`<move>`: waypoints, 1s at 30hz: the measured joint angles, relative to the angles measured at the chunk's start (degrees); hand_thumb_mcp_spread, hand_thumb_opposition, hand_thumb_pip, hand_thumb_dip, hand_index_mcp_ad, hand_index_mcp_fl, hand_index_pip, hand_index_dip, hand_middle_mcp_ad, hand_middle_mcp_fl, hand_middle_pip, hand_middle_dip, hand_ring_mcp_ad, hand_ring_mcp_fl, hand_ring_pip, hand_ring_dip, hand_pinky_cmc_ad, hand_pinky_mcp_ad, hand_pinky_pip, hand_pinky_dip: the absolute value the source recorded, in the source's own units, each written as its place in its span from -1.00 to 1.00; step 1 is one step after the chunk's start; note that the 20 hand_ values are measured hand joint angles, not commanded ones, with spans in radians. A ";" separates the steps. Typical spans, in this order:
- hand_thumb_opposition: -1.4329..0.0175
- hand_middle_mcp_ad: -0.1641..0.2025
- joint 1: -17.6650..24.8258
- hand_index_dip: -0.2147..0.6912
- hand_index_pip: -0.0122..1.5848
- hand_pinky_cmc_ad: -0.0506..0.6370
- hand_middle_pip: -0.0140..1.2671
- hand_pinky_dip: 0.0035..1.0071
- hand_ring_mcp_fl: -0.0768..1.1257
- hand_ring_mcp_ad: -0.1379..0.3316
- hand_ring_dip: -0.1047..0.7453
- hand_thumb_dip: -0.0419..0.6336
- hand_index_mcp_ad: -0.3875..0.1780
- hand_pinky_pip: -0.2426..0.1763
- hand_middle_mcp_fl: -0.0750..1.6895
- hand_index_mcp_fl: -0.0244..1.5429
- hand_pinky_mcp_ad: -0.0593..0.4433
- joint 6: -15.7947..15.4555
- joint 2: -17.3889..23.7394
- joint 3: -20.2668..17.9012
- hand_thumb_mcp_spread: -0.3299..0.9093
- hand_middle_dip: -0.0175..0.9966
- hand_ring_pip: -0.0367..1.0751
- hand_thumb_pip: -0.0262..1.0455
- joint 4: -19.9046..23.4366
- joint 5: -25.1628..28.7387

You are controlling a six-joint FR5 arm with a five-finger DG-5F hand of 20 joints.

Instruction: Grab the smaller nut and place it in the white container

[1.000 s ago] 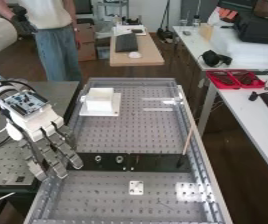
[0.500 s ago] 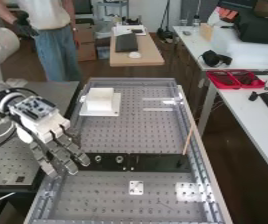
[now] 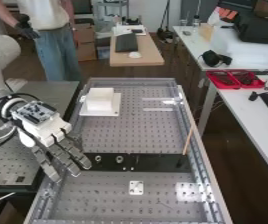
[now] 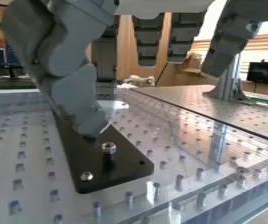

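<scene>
1. Hanging over the left side of the bench (image 3: 158,135) in high view, the hand (image 3: 46,129) has its fingers (image 3: 68,161) pointing down, near the end of the flat black bar (image 3: 159,163).
2. Fingers are spread: there are gaps betw. them, and they look relaxed, approx. straight, w/ a slight bend only.
3. In wrist view the smaller nut (image 4: 109,147) is on the bar, close to its end; the tip of the thumb (image 4: 78,100) is just beside it. If this tip touches the nut, I cannot tell.
4. The other fingers hang higher, well apart from the nut, so it is outside of any pinch.
5. A screw head (image 4: 86,176) and a small dark hole (image 4: 142,162) are also on this end of the bar, near the nut.
6. In high view the larger nut (image 3: 98,158) stands on the bar next to the fingertips, and the bearing (image 3: 119,159) stands a bit further along, same row.
7. The white container (image 3: 99,104) is on a flat white plate (image 3: 113,112), at the far left part of the bench, well apart from the hand.
</scene>
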 joint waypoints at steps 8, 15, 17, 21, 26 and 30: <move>-0.21 0.30 0.80 -0.36 0.97 0.20 -0.79 -0.26 -0.87 0.07 -0.47 -0.17 -0.25 -0.34 -0.91 -0.95 0.28 -0.66 -1.37 -1.08 0.21 -0.50 -0.81 0.54 5.48 2.89; -0.18 0.30 2.04 -0.36 0.97 0.18 -0.79 -0.20 -0.87 0.07 -0.47 -0.17 -0.27 -0.34 -0.91 -0.95 0.28 -0.58 -3.43 -1.48 0.21 -0.50 -0.81 0.54 8.98 5.99; -0.15 0.30 2.40 -0.36 0.97 0.17 -0.79 -0.18 -0.87 0.07 -0.47 -0.17 -0.25 -0.34 -0.91 -0.95 0.28 -0.52 -3.89 -1.61 0.20 -0.50 -0.80 0.54 10.12 6.79; -0.15 0.32 3.68 -0.36 0.97 0.17 -0.79 -0.08 -0.87 0.07 -0.47 -0.17 -0.27 -0.34 -0.91 -0.95 0.28 -0.94 -4.87 -2.31 0.21 -0.50 -0.81 0.54 13.62 9.58; -0.14 0.30 4.88 -0.36 0.97 0.17 -0.79 0.00 -0.87 0.07 -0.47 -0.18 -0.25 -0.36 -0.91 -0.95 0.28 -0.47 -6.16 -2.95 0.17 -0.50 -0.78 0.55 15.53 11.61; -0.11 0.30 6.35 -0.36 0.97 0.18 -0.79 0.08 -0.87 0.07 -0.47 -0.22 -0.25 -0.36 -0.91 -0.95 0.28 -0.34 -6.94 -3.85 0.14 -0.50 -0.76 0.54 17.37 13.89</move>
